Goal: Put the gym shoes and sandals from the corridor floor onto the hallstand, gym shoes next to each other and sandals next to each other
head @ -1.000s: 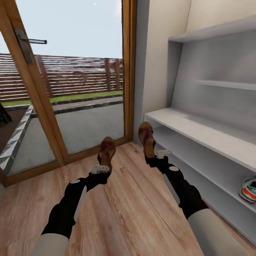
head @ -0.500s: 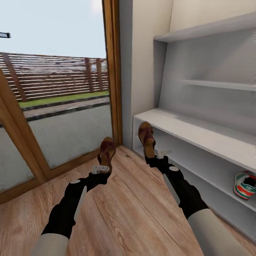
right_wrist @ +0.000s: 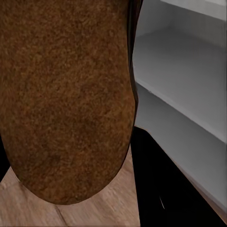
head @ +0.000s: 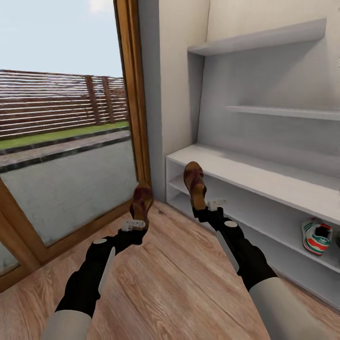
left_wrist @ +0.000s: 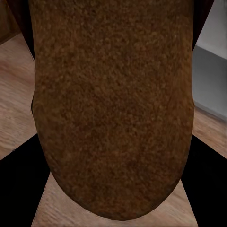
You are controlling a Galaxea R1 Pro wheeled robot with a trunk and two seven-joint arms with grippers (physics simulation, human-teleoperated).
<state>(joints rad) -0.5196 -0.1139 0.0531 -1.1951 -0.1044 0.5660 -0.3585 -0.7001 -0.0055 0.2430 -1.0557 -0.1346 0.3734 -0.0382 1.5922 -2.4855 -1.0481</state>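
A tall glass door with a warm brown wooden frame (head: 130, 89) fills the left half of the head view. Through the glass (head: 66, 141) lies a grey paved patio (head: 61, 189), a strip of green grass (head: 56, 134) beyond it, then a brown slatted wooden fence (head: 52, 99) under a pale blue sky (head: 56, 33). Right of the frame stands a cream wall (head: 177, 75), rising straight from the floor.
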